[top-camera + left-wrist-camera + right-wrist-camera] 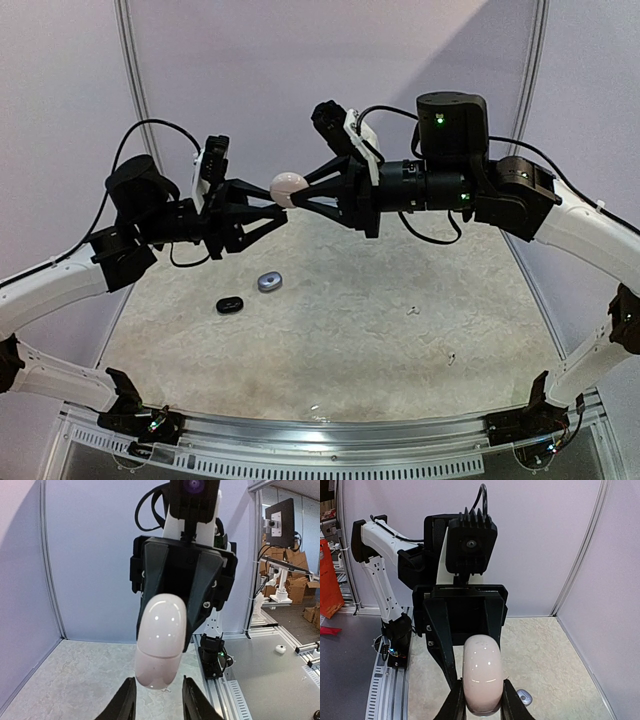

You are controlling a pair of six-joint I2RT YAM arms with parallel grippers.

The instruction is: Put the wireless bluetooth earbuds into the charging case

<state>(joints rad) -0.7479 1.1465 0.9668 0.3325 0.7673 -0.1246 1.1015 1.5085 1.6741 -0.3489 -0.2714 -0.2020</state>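
The task is judged to be at an early stage, with no earbud yet seated. The glossy pinkish-white pebble-shaped plastic charging case (pixel 288 187) is held in the air above the middle part of the pale speckled table (pixel 380 340), between the two raised arms. The right end effector (pixel 482 700) is pressed onto one end of the case, the case being pinched between its two black fingers. The left end effector (pixel 159 682) is placed around the opposite end, its fingers flanking the case closely; whether contact has been made cannot be told. A seam is seen running across the case in the left wrist view, and the lid appears to be closed, so nothing can be inserted until it is opened. A small black oval piece (pixel 230 305) and a small silvery-grey oval piece (pixel 269 282) are seen lying near each other on the table below the case; whether these are earbuds or further cases cannot be told. Two tiny white pieces (pixel 412 310), judged to be wireless earbuds, lie well apart from them on the right half of the table. Opening the lid, picking up each earbud and seating it are all judged to be left.
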